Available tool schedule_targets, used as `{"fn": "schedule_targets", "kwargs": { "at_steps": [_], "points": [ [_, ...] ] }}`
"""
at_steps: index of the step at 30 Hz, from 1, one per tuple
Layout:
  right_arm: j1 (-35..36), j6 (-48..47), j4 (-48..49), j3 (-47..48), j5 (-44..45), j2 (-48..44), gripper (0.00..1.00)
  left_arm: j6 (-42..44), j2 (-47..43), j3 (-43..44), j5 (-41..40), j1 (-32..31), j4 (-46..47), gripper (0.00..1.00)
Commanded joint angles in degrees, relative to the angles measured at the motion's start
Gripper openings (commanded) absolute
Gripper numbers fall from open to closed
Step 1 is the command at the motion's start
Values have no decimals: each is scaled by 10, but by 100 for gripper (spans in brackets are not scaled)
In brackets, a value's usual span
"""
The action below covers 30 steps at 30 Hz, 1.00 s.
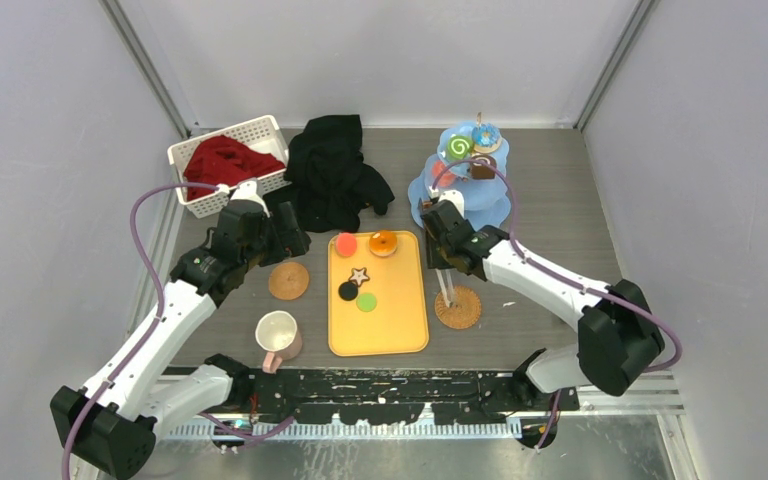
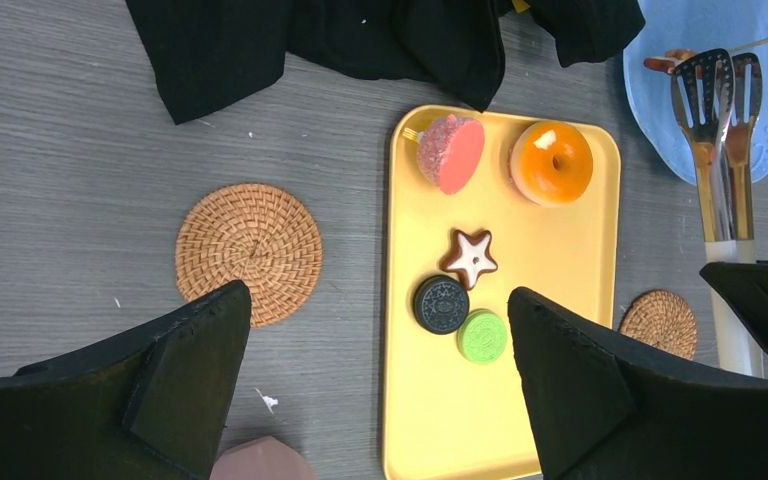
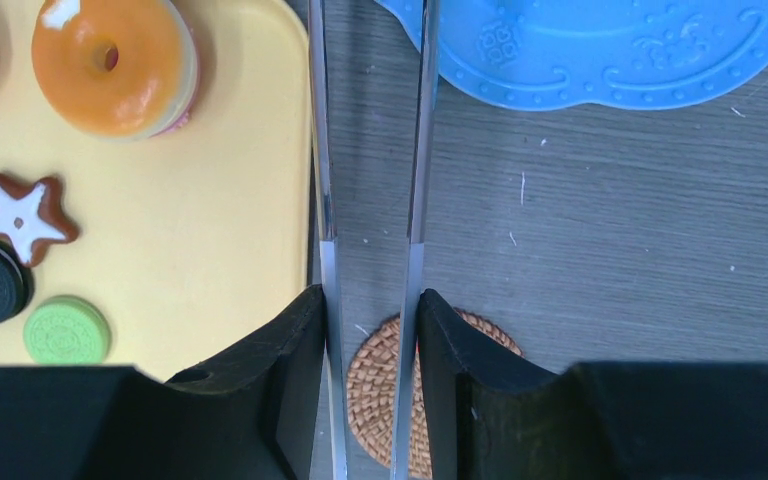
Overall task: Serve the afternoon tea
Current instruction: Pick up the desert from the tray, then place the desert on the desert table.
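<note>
Five sweets [image 2: 470,257] lie on the tray [image 1: 380,330] at the middle of the near edge, not yet served. A swirl roll [image 1: 459,148] and a blue donut [image 1: 486,137] already sit on the stand [image 1: 490,205] toward the far right corner. The mug [image 1: 278,333] stands by the near edge, left of the tray, off the left coaster [image 1: 288,281] just beyond it.

The right gripper [image 3: 370,300] is clamped on the tongs [image 2: 701,80]. Its fingers press both arms near the handle end, above the right coaster [image 1: 457,308], so the slotted tips reach over the stand's bottom tier. Held this way, a tighter squeeze would likely close the tips on a sweet. The tips look parted and carry nothing.

The left gripper [image 2: 375,295] hangs wide open and empty just beyond the left coaster, probably placed to take the mug. A black cloth [image 1: 335,175] and a basket [image 1: 225,160] lie along the far edge, toward the left.
</note>
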Motion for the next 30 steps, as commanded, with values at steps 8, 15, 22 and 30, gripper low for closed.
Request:
{"fn": "schedule_targets", "kwargs": {
  "at_steps": [8, 15, 22, 30],
  "points": [
    [-21, 3, 115, 1, 49, 44, 8, 8, -10, 19, -11, 2, 5, 99],
    [-27, 9, 119, -12, 29, 64, 9, 8, -6, 20, -12, 2, 2, 99],
    [-30, 13, 97, -23, -15, 52, 25, 5, -1, 18, -12, 2, 4, 99],
    [-35, 13, 87, -34, -21, 34, 31, 5, 2, 17, -13, 2, 4, 99]
  ]
}}
